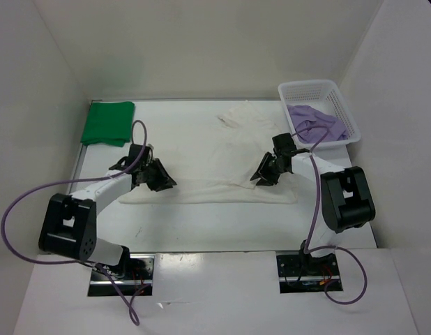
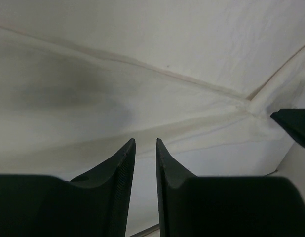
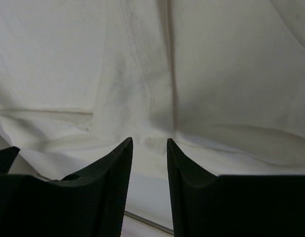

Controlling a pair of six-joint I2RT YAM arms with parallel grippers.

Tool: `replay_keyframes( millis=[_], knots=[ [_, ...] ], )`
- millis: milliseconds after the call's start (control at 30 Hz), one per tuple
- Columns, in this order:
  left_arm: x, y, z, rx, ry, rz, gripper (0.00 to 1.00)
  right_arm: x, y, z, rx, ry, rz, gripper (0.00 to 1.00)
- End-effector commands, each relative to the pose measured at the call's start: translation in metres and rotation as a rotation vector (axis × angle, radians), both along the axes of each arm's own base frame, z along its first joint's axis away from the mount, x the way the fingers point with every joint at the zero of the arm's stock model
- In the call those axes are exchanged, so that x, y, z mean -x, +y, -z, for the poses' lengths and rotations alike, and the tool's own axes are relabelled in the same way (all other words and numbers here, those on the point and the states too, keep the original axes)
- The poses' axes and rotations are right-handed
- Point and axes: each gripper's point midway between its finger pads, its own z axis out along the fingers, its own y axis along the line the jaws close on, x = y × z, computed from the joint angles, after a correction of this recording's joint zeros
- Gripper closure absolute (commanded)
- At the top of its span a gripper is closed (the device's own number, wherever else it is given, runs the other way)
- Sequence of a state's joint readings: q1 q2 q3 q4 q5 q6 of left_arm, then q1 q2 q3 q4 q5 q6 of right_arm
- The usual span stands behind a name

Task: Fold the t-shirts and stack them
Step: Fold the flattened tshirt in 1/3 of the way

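Done: bright green cloth t-shirt [image 1: 108, 123], folded.
Underway: cream cloth t-shirt [image 1: 222, 167], spread, seemingly partly folded.
Waiting: lavender cloth t-shirt [image 1: 316, 122], in white mesh basket [image 1: 309, 88].
Left gripper [image 2: 145, 143], right gripper [image 3: 149, 142]: slightly spread, empty.

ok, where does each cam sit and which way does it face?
Top external: above and behind the bases, facing down on the table; shows left arm, right arm, left gripper, right gripper, green t-shirt, white t-shirt, lavender t-shirt in the mesh basket.
Left wrist: on the left arm, looking past its own fingers onto a white t-shirt seam.
Right wrist: on the right arm, past its own fingers onto white cloth folds.
Shared: all three see the white t-shirt.
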State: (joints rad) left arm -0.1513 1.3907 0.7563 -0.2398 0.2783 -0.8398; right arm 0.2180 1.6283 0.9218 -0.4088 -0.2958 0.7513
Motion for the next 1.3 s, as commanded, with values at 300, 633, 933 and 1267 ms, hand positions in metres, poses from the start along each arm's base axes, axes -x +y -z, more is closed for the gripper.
replay_keyframes(
  millis=[300,633,933,1267],
  knots=[
    [-0.001,-0.026,0.012,-0.030,0.007,0.024,0.68,0.005,-0.005,0.020,0.020,0.012,0.025,0.65],
    [0.003,-0.010,0.025,-0.049,0.031,-0.014,0.68,0.004,0.004,0.013,-0.033,0.003,0.001,0.81],
    [0.007,-0.006,0.029,-0.053,0.051,-0.023,0.68,-0.009,0.012,0.008,-0.065,-0.001,-0.015,0.96],
    [0.005,0.005,0.023,-0.037,0.026,-0.057,0.68,-0.061,0.031,-0.018,-0.094,-0.082,-0.054,1.00]
  ],
)
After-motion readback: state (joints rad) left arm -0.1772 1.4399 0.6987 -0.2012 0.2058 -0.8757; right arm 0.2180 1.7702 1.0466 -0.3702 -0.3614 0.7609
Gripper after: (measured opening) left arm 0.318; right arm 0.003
